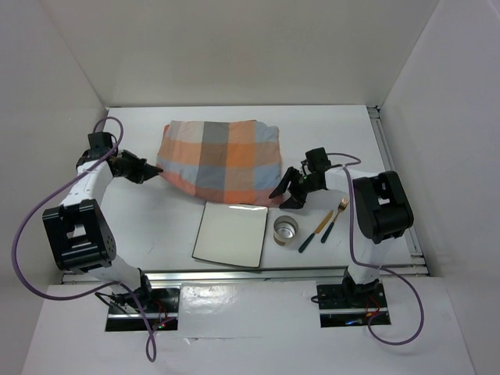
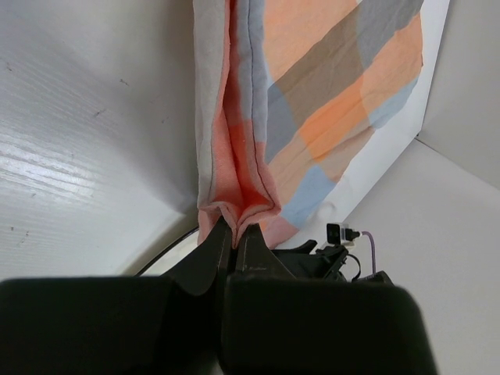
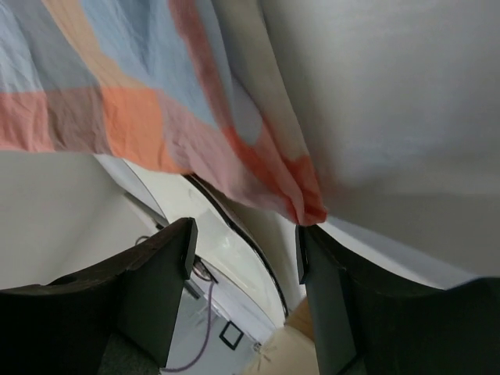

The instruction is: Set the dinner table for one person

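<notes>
Pinching the checked cloth (image 1: 219,160) at one corner

The left gripper (image 1: 152,170) is closed on the cloth's left edge. In the left wrist view its fingertips (image 2: 221,238) meet on a bunched fold of orange fabric, with the rest of the cloth (image 2: 312,101) spreading away beyond them. The right gripper (image 1: 285,191) sits at the cloth's near right corner with its jaws apart and nothing between them. In the right wrist view that corner (image 3: 308,207) hangs just beside one finger (image 3: 320,281); whether it touches I cannot tell. The dinner table (image 1: 156,226) fills the workspace, and the cloth lies rumpled across its far middle. On the near side, a square white plate (image 1: 230,233) lies just in front of the cloth. A small metal cup (image 1: 285,230) stands just to the plate's right. A knife (image 1: 315,232) and a fork (image 1: 337,219) lie side by side further right.
</notes>
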Robot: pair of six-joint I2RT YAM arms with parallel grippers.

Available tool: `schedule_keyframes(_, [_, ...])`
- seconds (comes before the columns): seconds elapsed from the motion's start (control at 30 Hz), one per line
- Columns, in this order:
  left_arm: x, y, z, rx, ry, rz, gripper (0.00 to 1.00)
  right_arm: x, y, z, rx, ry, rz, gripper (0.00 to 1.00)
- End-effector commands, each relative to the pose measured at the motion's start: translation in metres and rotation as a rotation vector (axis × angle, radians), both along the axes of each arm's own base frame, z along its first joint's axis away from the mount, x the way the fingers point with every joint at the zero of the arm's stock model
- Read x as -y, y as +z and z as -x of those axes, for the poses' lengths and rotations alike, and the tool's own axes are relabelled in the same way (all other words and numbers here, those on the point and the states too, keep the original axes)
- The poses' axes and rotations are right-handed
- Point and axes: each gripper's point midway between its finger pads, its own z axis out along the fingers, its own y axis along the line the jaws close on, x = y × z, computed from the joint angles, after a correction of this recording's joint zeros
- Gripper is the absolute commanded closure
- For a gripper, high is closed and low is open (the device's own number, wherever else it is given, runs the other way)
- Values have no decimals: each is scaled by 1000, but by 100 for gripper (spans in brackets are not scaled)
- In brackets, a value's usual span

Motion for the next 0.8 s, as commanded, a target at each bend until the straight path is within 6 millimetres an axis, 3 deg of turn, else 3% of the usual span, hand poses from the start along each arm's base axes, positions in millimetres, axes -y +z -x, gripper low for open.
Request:
schedule_keyframes(0.0, [2, 14, 1, 51, -24, -21, 100, -11, -6, -20, 57, -39, -31, 35])
schedule_keyframes(0.2, [3, 15, -1, 54, -29, -14, 100, -11, -26, -26, 16, -78, 9, 40])
schedule_keyframes(0.23, [2, 14, -2, 51, -24, -21, 100, -11, -21, -37, 49, -87, 14, 46])
schedule_keyframes(0.3, [1, 17, -4, 60, -24, -24, 100, -8, -29, -41, 46, -104, 64, 56])
schedule_keyframes(0.33, [1, 17, -4, 60, -24, -24, 100, -8, -24, -50, 66, -113, 73, 73])
schedule_keyframes(0.4, [0, 17, -8, 60, -24, -24, 100, -1, -18, -69, 106, -141, 111, 92])
schedule_keyframes(0.43, [0, 17, -8, 60, -24, -24, 100, 1, -20, -68, 98, -146, 124, 99])
schedule_keyframes(0.47, [-2, 19, -13, 72, -24, -28, 100, 3, -1, -90, 156, -156, 113, 100])
schedule_keyframes(0.5, [-1, 24, -15, 79, -21, -17, 100, 3, 3, -98, 168, -153, 124, 100])
schedule_keyframes(0.53, [-2, 31, -26, 118, -22, -14, 100, 9, 25, -127, 237, -168, 116, 100])
schedule_keyframes(0.6, [-4, 31, -42, 137, -37, 0, 100, 13, 50, -158, 312, -172, 111, 100])
schedule_keyframes(0.63, [0, 34, -49, 146, -56, 13, 100, 17, 47, -170, 299, -178, 132, 100])
schedule_keyframes(0.67, [1, 58, -67, 218, -87, 27, 100, 23, 93, -208, 422, -195, 116, 100])
schedule_keyframes(0.7, [-1, 48, -82, 207, -104, 43, 100, 29, 112, -226, 464, -218, 117, 100])
schedule_keyframes(0.73, [2, 54, -93, 228, -129, 56, 100, 35, 113, -239, 469, -218, 128, 100])
schedule_keyframes(0.77, [-1, 88, -114, 322, -156, 36, 100, 39, 135, -254, 515, -229, 110, 100])
